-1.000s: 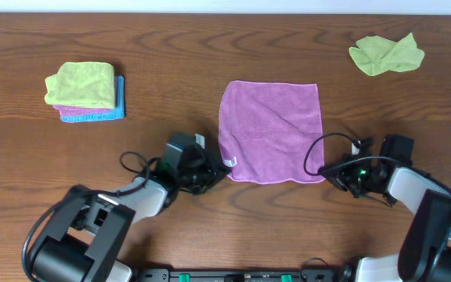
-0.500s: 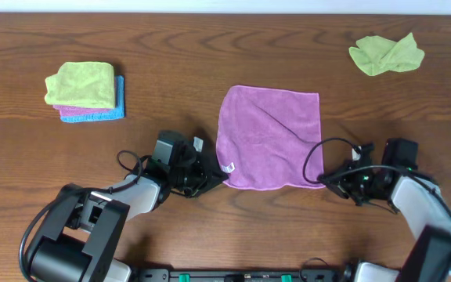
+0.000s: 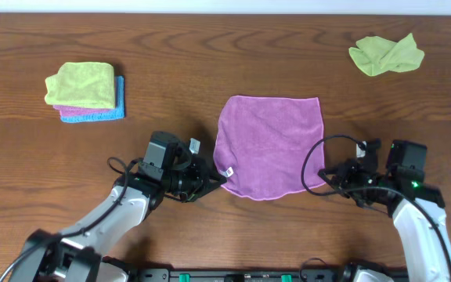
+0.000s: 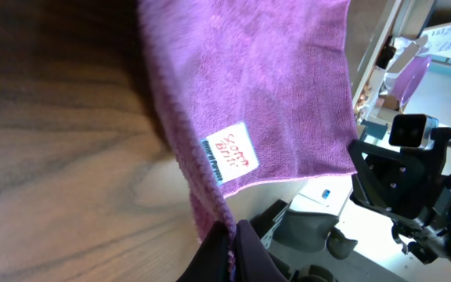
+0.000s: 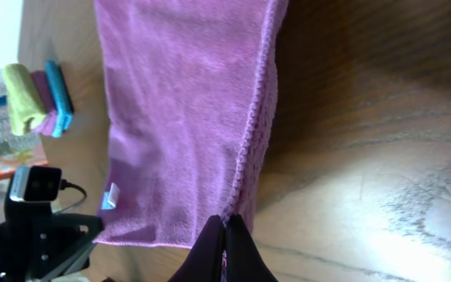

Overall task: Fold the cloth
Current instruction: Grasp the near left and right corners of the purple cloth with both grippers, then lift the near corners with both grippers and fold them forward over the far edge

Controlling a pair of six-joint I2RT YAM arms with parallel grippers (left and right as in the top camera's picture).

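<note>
The purple cloth lies mid-table with its near edge lifted and sagging between both grippers. My left gripper is shut on the cloth's near-left corner, right by the small white tag. In the left wrist view the cloth hangs from the pinched jaws, its tag facing the camera. My right gripper is shut on the near-right corner. The right wrist view shows the cloth stretching away from the closed fingertips, with its hem running into them.
A stack of folded cloths, yellow-green over purple and blue, sits at the far left. A crumpled yellow-green cloth lies at the far right corner. Cables loop beside both wrists near the table's front edge.
Both grippers have drawn back toward the table's front edge and risen, lifting the cloth's near edge. The cloth's near corners have been lifted and its front edge now sags.
</note>
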